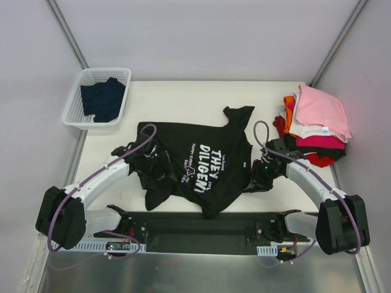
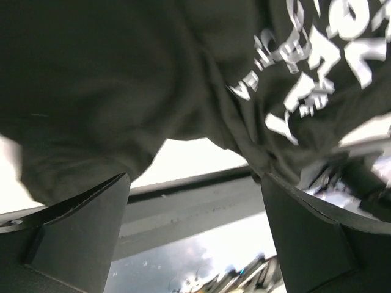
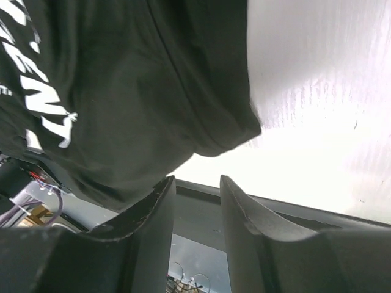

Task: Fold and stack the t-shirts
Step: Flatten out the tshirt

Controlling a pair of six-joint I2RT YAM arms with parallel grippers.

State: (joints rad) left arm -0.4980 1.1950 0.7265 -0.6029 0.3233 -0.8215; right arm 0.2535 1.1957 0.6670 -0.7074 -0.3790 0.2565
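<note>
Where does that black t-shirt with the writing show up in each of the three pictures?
Top external: black t-shirt lies spread mid-table, between the two arms.
Left wrist: it fills the upper part of the picture.
Right wrist: it fills the upper left.
Shared landmark: its white lettering.

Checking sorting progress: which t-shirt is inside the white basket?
The dark navy t-shirt, crumpled in the basket at the far left. The black printed tee lies spread on the table; the coloured pile sits at the right edge.
</note>
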